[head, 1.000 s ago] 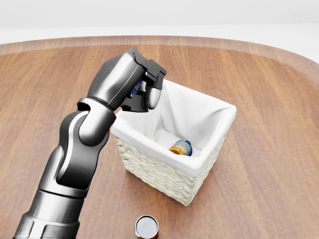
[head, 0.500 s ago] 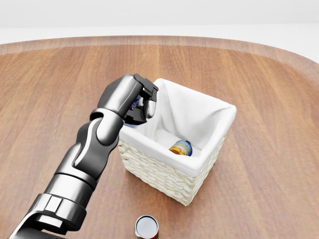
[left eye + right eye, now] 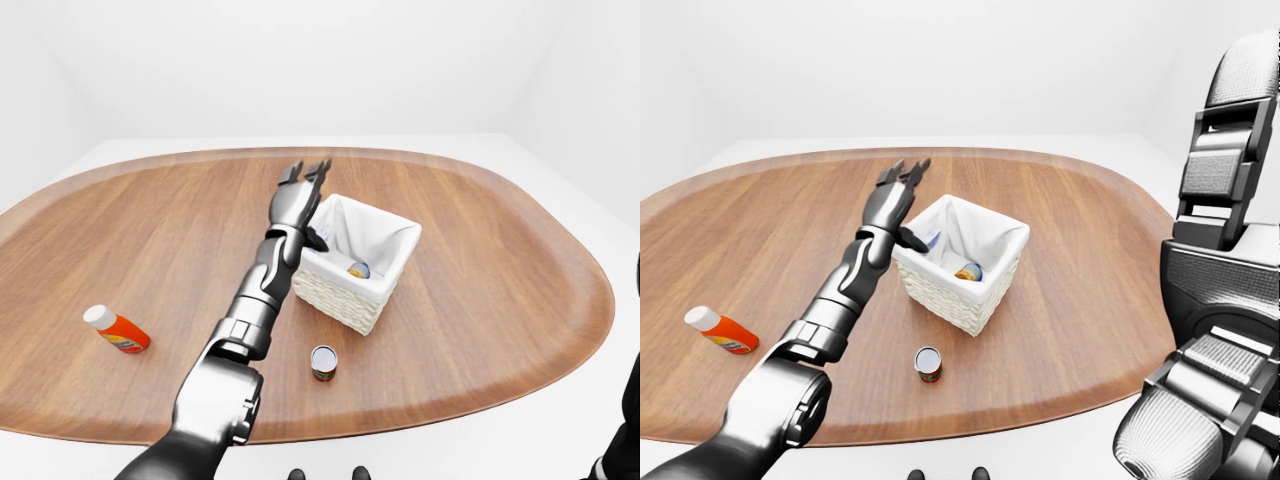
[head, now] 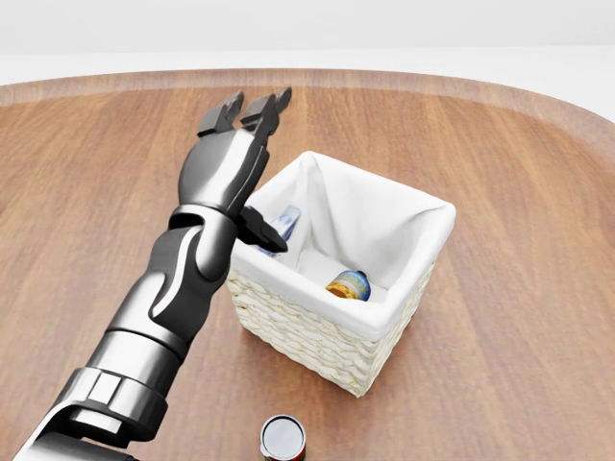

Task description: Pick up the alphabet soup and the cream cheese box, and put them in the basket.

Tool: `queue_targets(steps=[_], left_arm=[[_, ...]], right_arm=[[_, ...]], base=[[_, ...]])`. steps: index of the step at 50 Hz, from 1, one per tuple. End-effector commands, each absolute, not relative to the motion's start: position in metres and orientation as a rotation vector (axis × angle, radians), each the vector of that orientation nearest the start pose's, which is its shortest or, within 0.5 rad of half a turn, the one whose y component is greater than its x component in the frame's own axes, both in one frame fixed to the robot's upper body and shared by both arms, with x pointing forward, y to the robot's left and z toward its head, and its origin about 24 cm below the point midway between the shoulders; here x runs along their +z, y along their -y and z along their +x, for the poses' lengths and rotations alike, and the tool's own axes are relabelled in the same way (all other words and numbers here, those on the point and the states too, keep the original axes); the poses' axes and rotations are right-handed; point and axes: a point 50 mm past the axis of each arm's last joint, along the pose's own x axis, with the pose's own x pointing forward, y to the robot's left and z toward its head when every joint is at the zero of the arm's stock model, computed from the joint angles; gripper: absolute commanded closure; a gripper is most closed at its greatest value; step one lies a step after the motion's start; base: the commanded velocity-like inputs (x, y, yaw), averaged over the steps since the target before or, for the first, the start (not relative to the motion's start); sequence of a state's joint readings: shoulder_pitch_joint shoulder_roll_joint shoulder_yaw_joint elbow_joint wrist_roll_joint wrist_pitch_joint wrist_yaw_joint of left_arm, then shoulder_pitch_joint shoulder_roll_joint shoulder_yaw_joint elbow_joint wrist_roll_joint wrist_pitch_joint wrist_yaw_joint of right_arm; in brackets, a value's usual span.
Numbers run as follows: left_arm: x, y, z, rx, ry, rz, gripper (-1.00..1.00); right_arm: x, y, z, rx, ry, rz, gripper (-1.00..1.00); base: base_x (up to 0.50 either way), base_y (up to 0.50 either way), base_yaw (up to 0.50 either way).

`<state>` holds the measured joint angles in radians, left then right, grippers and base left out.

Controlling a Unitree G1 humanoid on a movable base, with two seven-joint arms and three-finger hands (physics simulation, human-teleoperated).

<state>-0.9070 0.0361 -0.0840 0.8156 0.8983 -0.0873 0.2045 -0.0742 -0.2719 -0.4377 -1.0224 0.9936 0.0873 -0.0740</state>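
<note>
Wicker basket (image 4: 317, 336) | alphabet soup (image 4: 348, 285) inside | left hand (image 4: 233, 144) fingers spread

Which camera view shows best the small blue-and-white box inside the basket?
The head view: the cream cheese box leans on the white lining by the basket wall, just beside the open left robot hand. In the right-eye view it is only a small blue speck. In the left-eye view the arm hides nearly all of it.

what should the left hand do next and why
Probably lift the left robot hand up and away from the white-lined wicker basket. Its fingers are spread open and empty; a blue-and-white box leans against the liner inside, beside a round yellow-and-blue can.
</note>
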Motion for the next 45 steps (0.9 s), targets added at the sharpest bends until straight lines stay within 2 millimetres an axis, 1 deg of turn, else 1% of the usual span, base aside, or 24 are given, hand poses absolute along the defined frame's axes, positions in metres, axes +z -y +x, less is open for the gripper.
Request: queue_targets(steps=[1,6,10,17,25,29,33,34,36,39,41,42,43,45], left_arm=[[0.173,-0.073,0.386,0.039,0.495,1.029,-1.00],[0.180,-0.073,0.381,0.037,0.523,1.001,-1.00],[0.183,-0.072,0.378,0.035,0.537,0.984,-1.00],[0.198,-0.070,0.368,0.035,0.602,0.926,-1.00],[0.199,-0.074,0.361,0.026,0.609,0.887,-1.00],[0.203,-0.079,0.351,0.002,0.624,0.835,-1.00],[0.202,-0.092,0.340,0.008,0.629,0.809,-1.00],[0.202,-0.097,0.334,0.012,0.632,0.789,-1.00],[0.203,-0.101,0.327,0.018,0.648,0.792,-1.00],[0.208,-0.109,0.313,0.042,0.685,0.787,-1.00],[0.214,-0.120,0.297,0.087,0.710,0.759,-1.00],[0.215,-0.124,0.292,0.099,0.701,0.742,-1.00],[0.217,-0.131,0.283,0.132,0.696,0.710,-1.00],[0.218,-0.136,0.275,0.139,0.684,0.659,-1.00]], right_arm=[[0.268,0.199,0.143,0.266,1.021,0.431,-1.00],[0.269,0.198,0.141,0.269,1.026,0.422,-1.00],[0.269,0.198,0.140,0.272,1.032,0.409,-1.00],[0.269,0.197,0.140,0.273,1.037,0.401,-1.00],[0.268,0.197,0.141,0.273,1.036,0.400,-1.00],[0.269,0.197,0.141,0.271,1.038,0.405,-1.00],[0.268,0.197,0.141,0.271,1.034,0.403,-1.00],[0.268,0.197,0.142,0.271,1.032,0.401,-1.00],[0.267,0.196,0.142,0.271,1.030,0.398,-1.00],[0.268,0.196,0.141,0.273,1.034,0.399,-1.00],[0.267,0.195,0.142,0.272,1.031,0.393,-1.00],[0.267,0.195,0.142,0.272,1.033,0.392,-1.00],[0.267,0.195,0.141,0.272,1.033,0.393,-1.00],[0.265,0.194,0.143,0.271,1.029,0.383,-1.00]], base=[[0.00,0.00,0.00],[0.00,0.00,0.00],[0.00,0.00,0.00],[0.00,0.00,0.00],[0.00,0.00,0.00],[0.00,0.00,0.00],[0.00,0.00,0.00],[0.00,0.00,0.00],[0.00,0.00,0.00],[0.00,0.00,0.00],[0.00,0.00,0.00],[0.00,0.00,0.00],[0.00,0.00,0.00],[0.00,0.00,0.00]])
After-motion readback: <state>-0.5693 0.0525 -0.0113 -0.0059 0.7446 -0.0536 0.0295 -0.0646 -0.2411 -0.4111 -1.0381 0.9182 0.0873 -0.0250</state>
